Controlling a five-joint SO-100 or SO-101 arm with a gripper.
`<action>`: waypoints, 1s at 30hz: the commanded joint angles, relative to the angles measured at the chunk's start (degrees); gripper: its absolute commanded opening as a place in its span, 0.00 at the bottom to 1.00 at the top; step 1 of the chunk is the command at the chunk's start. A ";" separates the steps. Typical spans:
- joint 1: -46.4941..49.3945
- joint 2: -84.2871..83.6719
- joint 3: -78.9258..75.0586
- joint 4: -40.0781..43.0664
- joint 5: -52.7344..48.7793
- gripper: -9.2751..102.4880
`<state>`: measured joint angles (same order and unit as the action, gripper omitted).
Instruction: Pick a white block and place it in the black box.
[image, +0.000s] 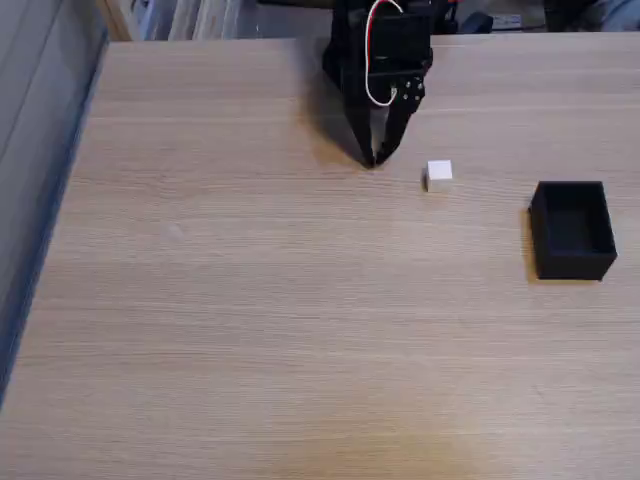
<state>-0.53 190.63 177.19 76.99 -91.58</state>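
Fixed view is showing the white block (438, 174) sitting alone on the wooden table (250, 330), nothing blocking it. Left of it, the gripper (372, 158) is pointing down, fingers clenched, empty. Black box (572, 229) is standing apart to the right.

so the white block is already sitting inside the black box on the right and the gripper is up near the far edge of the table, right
Not quite. In the fixed view the white block lies on the bare table, apart from the black box, to its left; the box's hollow looks empty. The rest holds: the box is on the right and the gripper is near the far edge.
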 joint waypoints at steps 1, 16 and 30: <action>0.09 0.26 0.88 0.18 -0.44 0.08; 0.35 0.26 0.88 0.18 -0.35 0.08; 2.02 0.26 0.88 0.18 -0.35 0.08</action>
<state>1.14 190.63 177.19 76.90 -91.58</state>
